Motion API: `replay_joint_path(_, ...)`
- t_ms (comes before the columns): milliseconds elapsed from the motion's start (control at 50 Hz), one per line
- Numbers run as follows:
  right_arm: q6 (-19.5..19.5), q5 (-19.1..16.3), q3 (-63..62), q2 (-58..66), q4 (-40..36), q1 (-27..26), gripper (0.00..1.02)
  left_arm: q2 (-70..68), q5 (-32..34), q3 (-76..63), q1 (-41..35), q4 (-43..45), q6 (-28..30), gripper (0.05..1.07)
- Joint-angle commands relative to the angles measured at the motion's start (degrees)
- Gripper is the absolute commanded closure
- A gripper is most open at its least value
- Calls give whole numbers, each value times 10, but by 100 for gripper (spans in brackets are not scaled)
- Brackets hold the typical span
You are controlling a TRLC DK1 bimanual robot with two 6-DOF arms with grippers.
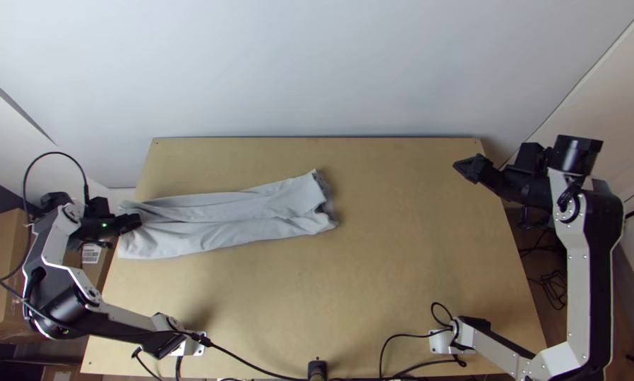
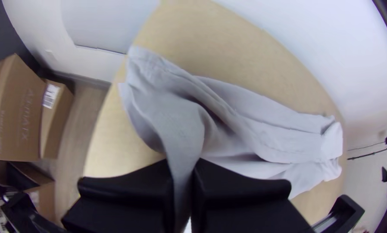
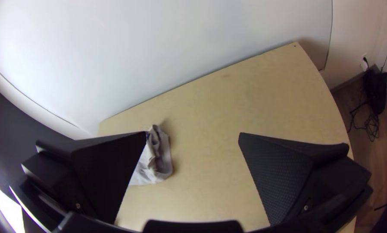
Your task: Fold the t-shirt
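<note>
In the clenched fingers of the left gripper (image 1: 138, 221), a raised fold near one end of the grey t-shirt (image 1: 239, 215) was grasped. From that gripper, the rest was laid out in a long, narrow, wrinkled strip on the wooden table (image 1: 402, 282), its other end rumpled. Well apart from that end, the right gripper (image 1: 465, 168) was held released, its fingers spread wide.
</note>
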Motion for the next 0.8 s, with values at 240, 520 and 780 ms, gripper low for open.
replay_joint_path(240, -11, 22, -37, -20, 12, 21, 4, -119, -145, 22, -172, -43, -3, 105)
replay_joint_path(520, -11, 26, -54, -39, 17, 20, 4, -87, -285, 98, -423, -71, -125, 105)
replay_joint_path(780, -11, 32, -77, -58, 25, 11, 4, 4, -460, 186, -608, -94, -164, 105)
